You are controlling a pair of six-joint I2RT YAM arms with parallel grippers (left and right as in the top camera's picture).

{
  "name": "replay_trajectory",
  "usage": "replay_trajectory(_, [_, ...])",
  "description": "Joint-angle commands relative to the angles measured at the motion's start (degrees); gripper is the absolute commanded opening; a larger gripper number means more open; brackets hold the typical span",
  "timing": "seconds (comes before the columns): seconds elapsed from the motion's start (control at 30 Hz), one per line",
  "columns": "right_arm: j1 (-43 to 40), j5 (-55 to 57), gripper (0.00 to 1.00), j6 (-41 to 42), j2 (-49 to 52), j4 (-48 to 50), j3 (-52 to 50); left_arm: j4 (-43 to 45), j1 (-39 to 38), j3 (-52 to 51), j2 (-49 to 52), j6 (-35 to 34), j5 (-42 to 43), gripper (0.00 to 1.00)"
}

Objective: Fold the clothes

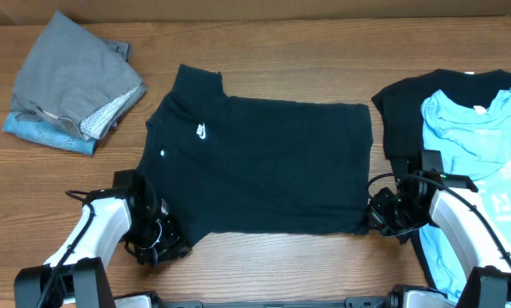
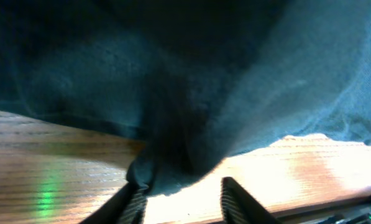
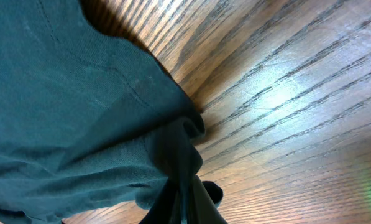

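Note:
A dark teal T-shirt (image 1: 272,162) with a small white logo lies spread flat on the wooden table (image 1: 272,47). My left gripper (image 1: 157,244) is at its near left corner. In the left wrist view its jaws (image 2: 179,199) are open, with a bunched fold of the shirt (image 2: 204,74) touching the left finger and bare table between the fingers. My right gripper (image 1: 377,216) is at the shirt's near right corner. In the right wrist view its jaws (image 3: 188,199) are shut on a pinched fold of the shirt (image 3: 67,112).
A folded pile of grey and blue clothes (image 1: 71,81) sits at the back left. A light blue T-shirt (image 1: 478,128) lies on a black T-shirt (image 1: 401,107) at the right, close behind my right arm.

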Motion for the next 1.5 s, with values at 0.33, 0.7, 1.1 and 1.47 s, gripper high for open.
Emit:
replay_trajectory(0.33, [0.1,0.8,0.04,-0.2,-0.9,-0.2,1.3,-6.1,-0.4,2.2,-0.4,-2.2,3.0,0.04])
replay_trajectory(0.7, [0.1,-3.4,0.04,-1.6,-0.9,-4.5,4.0,-14.1,-0.4,18.9,-0.4,-1.3,-1.4,0.04])
replay_trajectory(1.1, [0.1,-6.5,0.04,3.7,-0.9,4.5,4.0,-1.4,-0.4,21.6,-0.4,-1.3,-1.4,0.04])
replay_trajectory(1.47, [0.1,-2.6,0.04,9.5,-0.9,14.8,4.0,7.7,-0.4,21.5,-0.4,-1.3,-1.4,0.04])
